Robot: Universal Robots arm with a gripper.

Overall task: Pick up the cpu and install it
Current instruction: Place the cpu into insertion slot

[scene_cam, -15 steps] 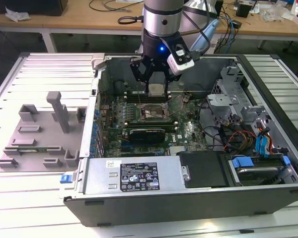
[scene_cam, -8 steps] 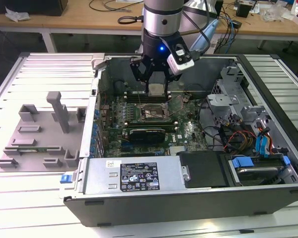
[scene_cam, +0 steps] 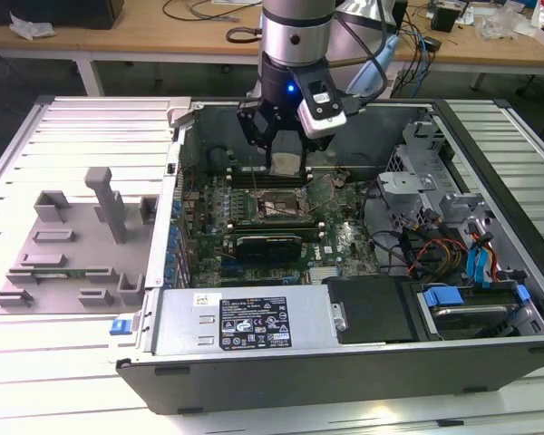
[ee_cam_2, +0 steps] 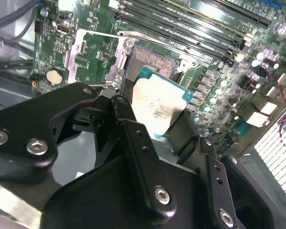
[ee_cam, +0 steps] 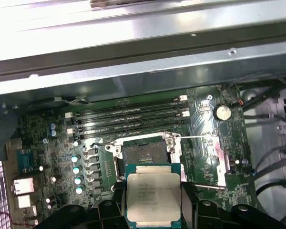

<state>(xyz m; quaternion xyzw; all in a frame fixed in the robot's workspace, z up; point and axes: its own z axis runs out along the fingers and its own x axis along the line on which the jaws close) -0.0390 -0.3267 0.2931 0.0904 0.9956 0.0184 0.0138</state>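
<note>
Slatted bench (scene_cam: 63, 381), open computer case (scene_cam: 254, 362) lying flat. Item: cpu (ee_cam: 153, 202), upper centre of the exterior view, clenched by its edges in my jaws, metal plate up, held level near the open socket (ee_cam: 145, 155), not yet seated; for alignment, I judge.

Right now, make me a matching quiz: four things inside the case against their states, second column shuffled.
1. cpu
2. socket
3. memory sticks
4. coin cell

A. round, silver, flat on the board
B. open, nothing in it
C. clamped in the gripper
D. long, standing in slots beside the socket

Pairs: 1-C, 2-B, 3-D, 4-A
</note>
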